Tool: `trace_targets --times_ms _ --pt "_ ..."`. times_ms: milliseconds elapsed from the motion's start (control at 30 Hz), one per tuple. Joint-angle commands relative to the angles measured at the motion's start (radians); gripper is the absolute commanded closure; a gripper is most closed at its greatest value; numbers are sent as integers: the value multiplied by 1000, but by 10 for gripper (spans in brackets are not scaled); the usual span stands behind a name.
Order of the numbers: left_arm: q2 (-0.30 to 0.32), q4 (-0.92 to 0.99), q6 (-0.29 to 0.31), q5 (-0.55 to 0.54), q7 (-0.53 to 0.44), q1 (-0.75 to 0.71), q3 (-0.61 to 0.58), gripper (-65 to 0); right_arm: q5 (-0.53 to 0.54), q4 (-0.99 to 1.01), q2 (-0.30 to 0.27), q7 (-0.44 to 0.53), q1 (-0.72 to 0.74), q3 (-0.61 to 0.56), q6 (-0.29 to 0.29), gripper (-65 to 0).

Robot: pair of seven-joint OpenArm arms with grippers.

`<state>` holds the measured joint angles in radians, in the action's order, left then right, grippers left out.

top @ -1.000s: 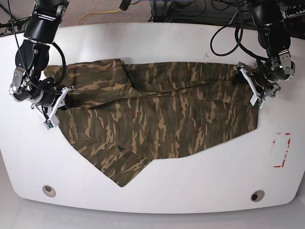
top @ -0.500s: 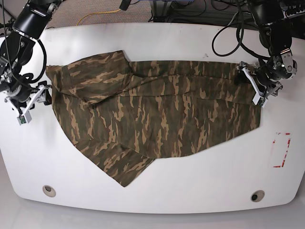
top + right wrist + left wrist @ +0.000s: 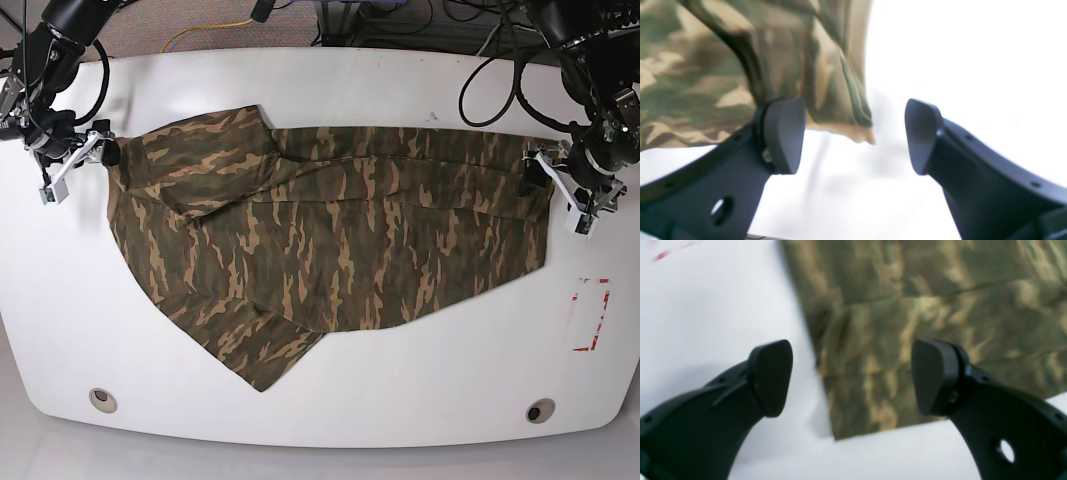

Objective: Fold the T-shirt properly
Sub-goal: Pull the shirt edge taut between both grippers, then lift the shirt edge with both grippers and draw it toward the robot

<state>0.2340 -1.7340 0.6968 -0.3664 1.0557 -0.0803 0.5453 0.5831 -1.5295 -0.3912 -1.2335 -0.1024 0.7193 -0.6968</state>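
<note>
A camouflage T-shirt [image 3: 330,250] lies spread on a white table [image 3: 400,400]; both released hands, left hand [image 3: 853,380] and right hand [image 3: 853,133], should grip opposite edges evenly.

the t-shirt [image 3: 330,240] is soft matt cloth — camouflage print, creased and rumpled toward its edges. the table [image 3: 330,400] looks smooth, white, faintly glossy. both grippers' fingers [image 3: 770,376] are matt black plastic — smooth pads.

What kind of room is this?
Probably a robotics lab: two arms with a gripper each work over a white table holding a T-shirt, with cables trailing behind.
</note>
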Motion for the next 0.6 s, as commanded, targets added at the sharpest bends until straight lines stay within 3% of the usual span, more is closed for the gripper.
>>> trace_targets --times_ms 0,300,567 --pt "12 -8 1 -16 -19 12 2 -529 18 -16 -10 25 13 7 -1 -445" --pt "35 114 1 43 -94 10 0 -529 16 22 24 34 11 -10 -1 -445" --pt "43 214 1 46 -128 6 -4 -529 16 105 24 100 -7 -83 -1 -444"
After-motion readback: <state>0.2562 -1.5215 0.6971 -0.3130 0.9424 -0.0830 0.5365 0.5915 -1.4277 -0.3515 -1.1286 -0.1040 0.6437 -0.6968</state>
